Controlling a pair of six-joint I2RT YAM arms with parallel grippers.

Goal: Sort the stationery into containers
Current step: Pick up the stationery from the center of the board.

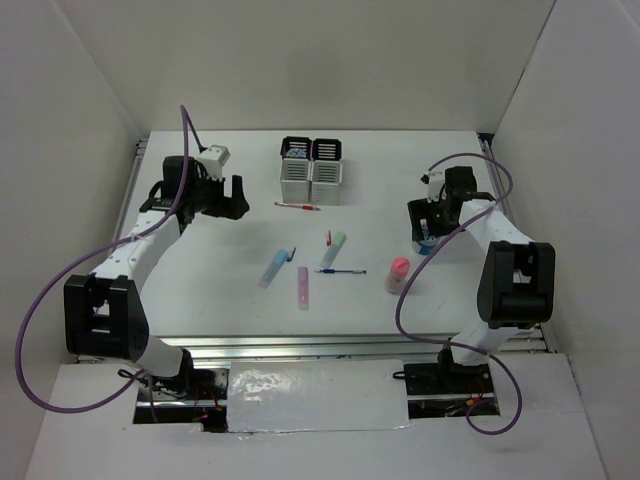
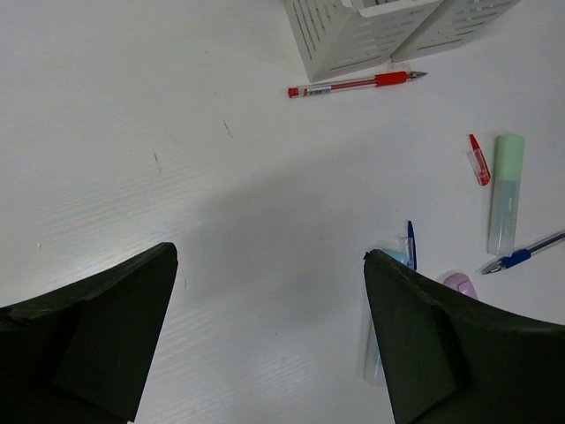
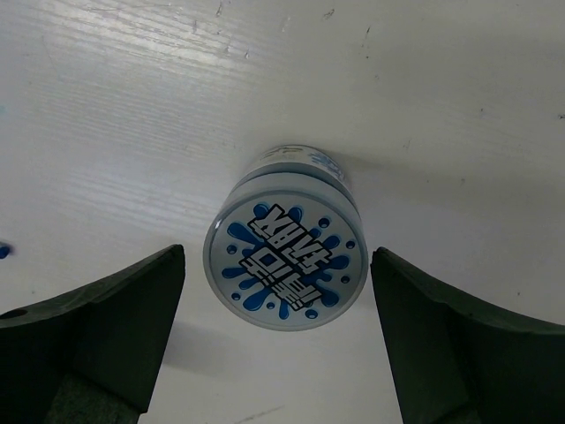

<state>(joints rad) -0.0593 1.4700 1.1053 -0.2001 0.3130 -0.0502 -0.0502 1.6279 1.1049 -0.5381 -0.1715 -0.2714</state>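
The blue-printed round tub (image 3: 285,265) looks light, rigid and slick; the right gripper (image 3: 275,261), jaws apart astride it without touching, should pinch its sides.

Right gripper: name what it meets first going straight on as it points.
The blue round tub, standing on the table between the open jaws; it looks close, though depth is unclear.

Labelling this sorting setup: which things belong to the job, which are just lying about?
Job: pen cups, red pen, blue pen, green stick, blue stick, purple stick, pink-capped tube, blue tub.
Lying about: purple cable, shiny sheet.
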